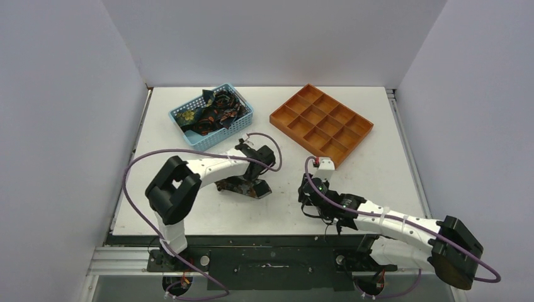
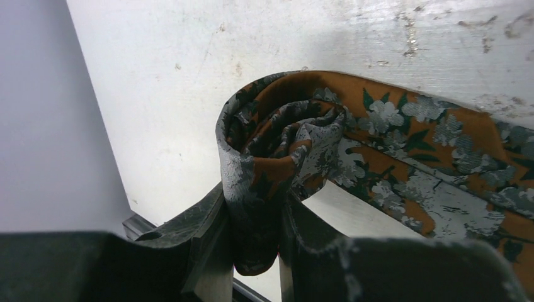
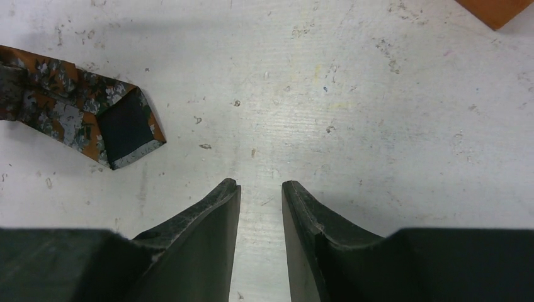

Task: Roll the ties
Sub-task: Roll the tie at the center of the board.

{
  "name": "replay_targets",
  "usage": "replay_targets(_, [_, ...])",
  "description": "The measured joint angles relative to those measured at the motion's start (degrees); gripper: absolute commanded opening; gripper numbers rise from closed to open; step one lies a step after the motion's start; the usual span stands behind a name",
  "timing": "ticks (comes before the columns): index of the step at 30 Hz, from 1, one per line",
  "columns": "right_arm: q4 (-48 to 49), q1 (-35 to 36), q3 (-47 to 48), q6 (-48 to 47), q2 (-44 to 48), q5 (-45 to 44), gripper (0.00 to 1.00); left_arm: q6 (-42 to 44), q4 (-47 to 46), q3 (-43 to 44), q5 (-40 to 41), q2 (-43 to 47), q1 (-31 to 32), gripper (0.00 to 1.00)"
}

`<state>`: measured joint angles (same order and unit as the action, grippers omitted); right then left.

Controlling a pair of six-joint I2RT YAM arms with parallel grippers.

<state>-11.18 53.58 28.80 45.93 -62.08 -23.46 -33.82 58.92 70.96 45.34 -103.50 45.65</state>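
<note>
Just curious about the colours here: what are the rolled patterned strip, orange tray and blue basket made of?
The tie looks like woven, slightly glossy fabric: soft folds, floral pattern. The orange tray seems rigid matte plastic: uniform colour, thin straight dividers. The blue basket looks like moulded plastic: perforated mesh walls.

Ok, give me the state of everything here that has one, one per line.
Orange floral tie: partly rolled, coil at one end, the rest lying flat.
Left gripper: shut on the coil.
Right gripper: open, holding nothing.
Blue basket: holding a heap of unrolled ties.
Orange tray: compartments look empty.
</note>
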Motion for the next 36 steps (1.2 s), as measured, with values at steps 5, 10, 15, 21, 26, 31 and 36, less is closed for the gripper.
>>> replay_targets(5, [-1.2,-0.4,-0.7,0.0,4.1,-0.8,0.34,-2.4,3.9,3.6,4.3,-6.3,4.1,0.02])
replay_targets(10, [-2.5,-0.8,-1.1,0.0,6.4,-1.3,0.36,-4.8,7.3,6.1,7.6,-13.2,7.9,0.23])
replay_targets(15, [-3.5,-1.0,-1.5,-0.1,8.0,-1.4,0.37,-5.3,7.5,7.2,7.0,-15.6,9.9,0.46])
replay_targets(21, [-4.3,-1.1,-1.6,-0.1,9.7,-1.9,0.38,-4.7,5.8,7.7,3.3,-15.4,10.0,0.6])
replay_targets(26, [-4.5,-1.2,-1.6,-0.1,9.9,-1.9,0.39,-4.5,4.6,7.7,-0.2,-12.6,10.0,0.76])
replay_targets(31, [-5.3,-1.5,-1.7,-0.1,11.0,-1.9,0.41,-4.4,3.7,7.8,-2.8,-9.5,10.1,0.92])
replay_targets(36, [-5.4,-2.2,-1.7,-0.3,12.2,-1.7,0.43,-4.4,3.8,8.0,-4.2,-6.5,10.1,0.96])
